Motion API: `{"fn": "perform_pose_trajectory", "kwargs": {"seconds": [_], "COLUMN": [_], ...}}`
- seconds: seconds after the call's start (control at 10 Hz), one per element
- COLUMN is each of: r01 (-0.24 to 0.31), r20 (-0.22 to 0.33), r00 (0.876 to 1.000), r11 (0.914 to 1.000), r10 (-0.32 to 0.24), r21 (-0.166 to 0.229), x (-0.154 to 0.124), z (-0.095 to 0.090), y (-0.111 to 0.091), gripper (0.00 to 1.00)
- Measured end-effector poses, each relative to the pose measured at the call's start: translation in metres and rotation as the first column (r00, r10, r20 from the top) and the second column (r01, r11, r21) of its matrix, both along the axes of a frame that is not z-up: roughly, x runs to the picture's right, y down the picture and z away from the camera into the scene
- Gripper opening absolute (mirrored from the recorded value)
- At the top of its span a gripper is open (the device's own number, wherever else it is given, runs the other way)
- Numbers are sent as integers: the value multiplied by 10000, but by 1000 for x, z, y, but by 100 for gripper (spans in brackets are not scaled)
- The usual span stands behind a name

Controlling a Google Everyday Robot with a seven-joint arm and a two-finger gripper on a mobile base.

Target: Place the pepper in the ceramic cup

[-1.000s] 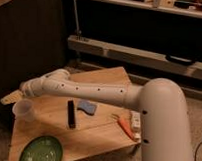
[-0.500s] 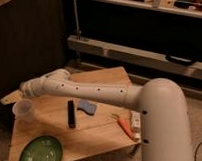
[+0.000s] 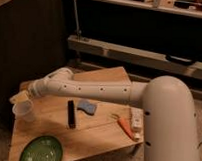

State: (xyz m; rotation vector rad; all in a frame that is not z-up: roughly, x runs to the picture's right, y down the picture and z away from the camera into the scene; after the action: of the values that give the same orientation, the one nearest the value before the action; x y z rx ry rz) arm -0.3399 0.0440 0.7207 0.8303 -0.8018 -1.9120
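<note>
Orange-red pepper (image 3: 125, 125) remains untaken at 3 o'clock from the ceramic cup (image 3: 24, 111), where the gripper (image 3: 18, 97) still hovers, its opening not discernible.

The wooden table (image 3: 95, 132) carries a pale cup (image 3: 24, 111) at its left edge and a green bowl (image 3: 41, 149) in the front left corner. Near the middle lie a black bar (image 3: 71, 114) and, just beside it, a small blue pad (image 3: 87, 106). Close to the right edge the pepper (image 3: 125, 125) lies next to a white stick (image 3: 136, 121), and the gripper (image 3: 18, 97) hangs over the left edge, just above the cup.
</note>
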Motion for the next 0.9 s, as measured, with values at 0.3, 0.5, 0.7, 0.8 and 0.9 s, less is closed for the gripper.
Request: {"fn": "perform_pose_trajectory", "kwargs": {"seconds": [0.3, 0.5, 0.7, 0.8, 0.9], "r01": [-417, -723, -835, -808, -718], "r20": [-1454, -2496, -3427, -3822, -4401], "r00": [9888, 9670, 9382, 9232, 8976], "r11": [9980, 9944, 9924, 9926, 9933], "r10": [343, 510, 479, 403, 246], "r21": [-481, -769, -901, -904, -909], "x": [83, 146, 201, 226, 261], "z": [31, 52, 65, 71, 81], "y": [15, 28, 28, 24, 14], "gripper": [80, 80, 80, 80, 80]}}
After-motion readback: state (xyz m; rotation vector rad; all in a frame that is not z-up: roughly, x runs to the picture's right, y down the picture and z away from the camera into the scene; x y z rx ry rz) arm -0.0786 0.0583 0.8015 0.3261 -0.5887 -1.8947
